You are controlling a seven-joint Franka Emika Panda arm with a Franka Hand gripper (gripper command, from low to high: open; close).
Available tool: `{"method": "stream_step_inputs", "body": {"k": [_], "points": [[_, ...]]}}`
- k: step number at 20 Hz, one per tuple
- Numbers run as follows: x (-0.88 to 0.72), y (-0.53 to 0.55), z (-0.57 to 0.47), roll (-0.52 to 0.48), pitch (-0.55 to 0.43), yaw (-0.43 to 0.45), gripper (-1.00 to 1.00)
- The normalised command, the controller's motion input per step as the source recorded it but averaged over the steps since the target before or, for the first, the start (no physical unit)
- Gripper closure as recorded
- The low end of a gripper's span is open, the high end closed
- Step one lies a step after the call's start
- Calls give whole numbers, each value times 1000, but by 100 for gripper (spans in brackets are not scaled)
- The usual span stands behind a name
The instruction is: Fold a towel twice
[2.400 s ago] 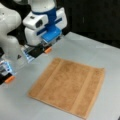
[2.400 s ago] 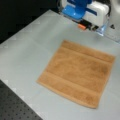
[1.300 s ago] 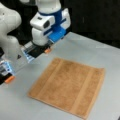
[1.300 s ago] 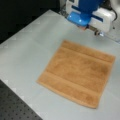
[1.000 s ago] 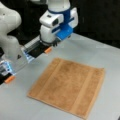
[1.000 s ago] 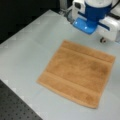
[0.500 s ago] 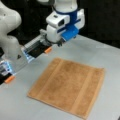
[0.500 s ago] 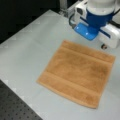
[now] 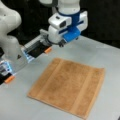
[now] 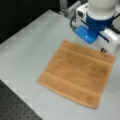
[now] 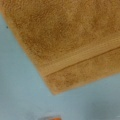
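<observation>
Towel-folding, opening stage. The towel (image 9: 68, 86) lies spread in a single layer on the grey table (image 9: 105, 57), its paler stripe bands running near two opposite edges. No fold shows in either front view, so neither of the two folds appears to have been made.

The pincer (image 9: 46, 50) hangs above the bare table, apart from the cloth. It is carried under the white-and-blue wrist housing (image 9: 66, 23). In a front view the towel (image 10: 78, 77) lies below that housing and toward the view's bottom. Its far edge passes just beneath the blue casing (image 10: 86, 33).

From the pincer's own vantage, in the wrist view, the towel (image 11: 67, 37) fills the field ahead. One of its corners points back toward the pincer and stops just short of an orange block (image 11: 51, 117) at the view's bottom edge. A stripe band runs parallel to the nearer edge of that corner. The corner is therefore the part of the cloth nearest the pincer, near it but not touching.

Whether the jaws stand apart or together cannot be told. No cloth is lifted or pinched.

Judged from this layout, the step in hand is the approach to a first grasp. A first fold calls for a hold on a corner or edge, which is not yet had.
</observation>
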Motion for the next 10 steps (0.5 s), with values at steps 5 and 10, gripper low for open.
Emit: {"method": "stream_step_inputs", "body": {"k": [5, 10], "points": [[470, 392, -16, -203, 165, -205, -100], [467, 310, 13, -232, 198, -138, -100]]}}
